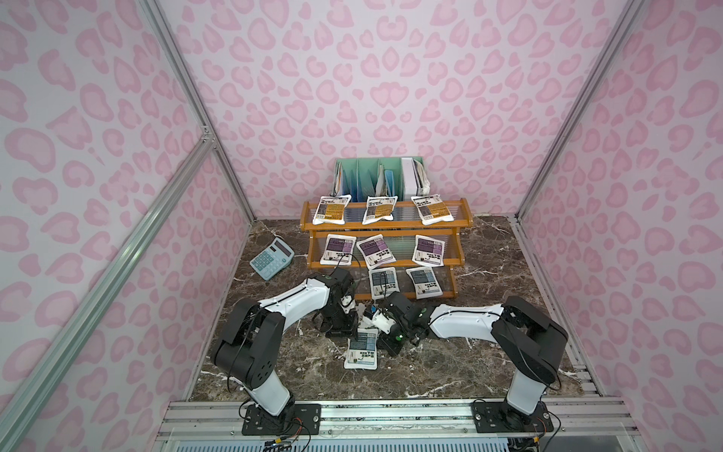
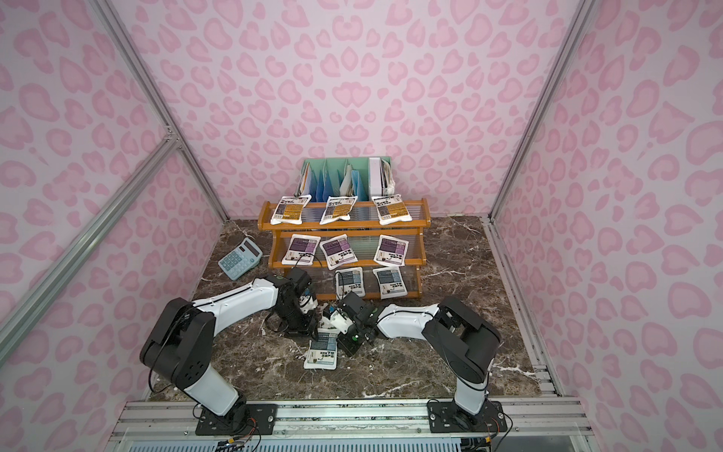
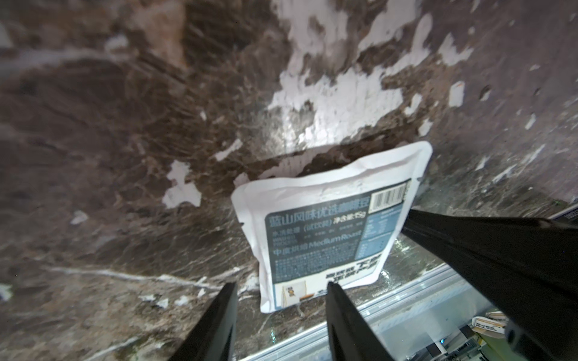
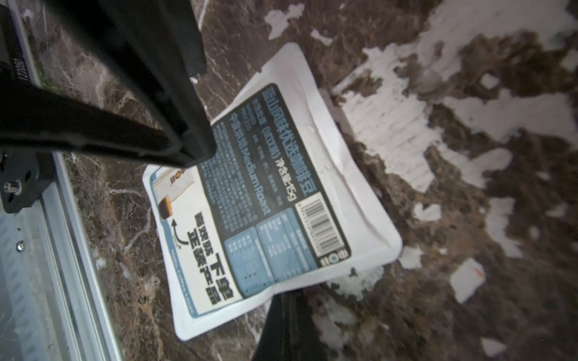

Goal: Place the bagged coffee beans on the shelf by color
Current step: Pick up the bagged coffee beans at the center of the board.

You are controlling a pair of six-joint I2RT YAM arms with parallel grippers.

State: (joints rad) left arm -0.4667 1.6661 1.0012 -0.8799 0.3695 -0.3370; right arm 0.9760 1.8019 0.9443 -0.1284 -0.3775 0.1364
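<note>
The black left gripper (image 3: 281, 286) stood apart and empty beside the flat white, grey-blue-labelled coffee pouch (image 1: 362, 348) on the dark marble tabletop (image 1: 469, 352). The right gripper (image 4: 283, 300) was clamped on the pouch's edge. It would be best lifted gently and laid label-up on the bottom tier of the orange-brown wooden shelf (image 1: 407, 227).

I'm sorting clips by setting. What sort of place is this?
Most likely a robot test booth, staged rather than a real shop: pink leopard-print wall panels held in aluminium framing, two robot arms bolted to a rail, and a marble-patterned tabletop carrying a stocked wooden shelf.
</note>
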